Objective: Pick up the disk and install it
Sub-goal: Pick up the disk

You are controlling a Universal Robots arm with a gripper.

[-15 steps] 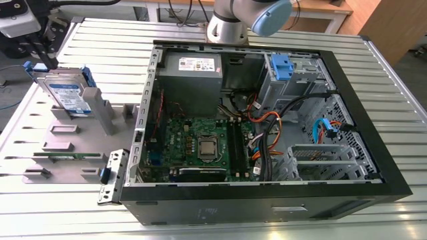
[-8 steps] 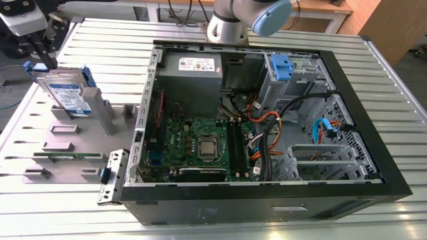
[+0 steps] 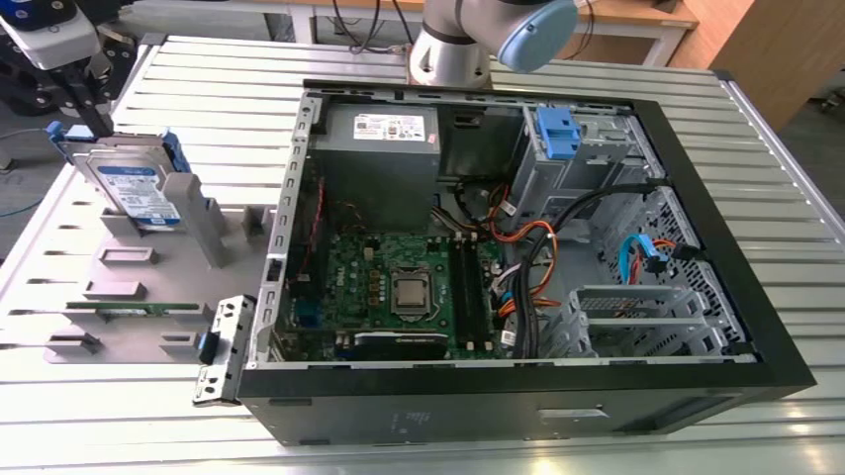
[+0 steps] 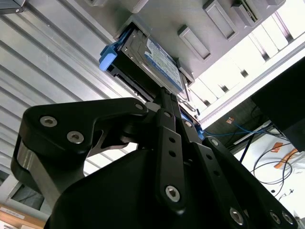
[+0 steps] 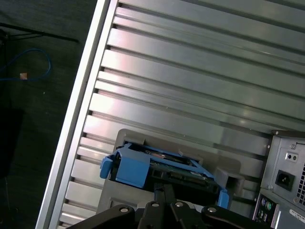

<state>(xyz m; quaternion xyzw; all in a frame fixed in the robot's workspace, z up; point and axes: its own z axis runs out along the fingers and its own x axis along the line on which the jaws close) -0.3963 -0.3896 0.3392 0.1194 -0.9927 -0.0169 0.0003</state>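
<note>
Disk standing on its short edge in a slot at the far corner of a gray holder, which lies on a slatted metal table near the edge at the exterior view's left. Beside the holder is an open computer case.

The exterior view takes in most of the table, the green motherboard and tangled cables inside the case, and the gripper reaching down to the disk's upper edge.

The second wrist view shows the disk's broad face, silver with a white-and-blue label and a blue rail at one end. The gripper is clenched, its black fingertips drawn together at the middle of that upper edge. I cannot tell whether they touch it.

The first wrist view shows the disk's narrow black edge framed by blue rails, with the gripper just beside it. It also shows the table's side edge and the case's rear power socket.
</note>
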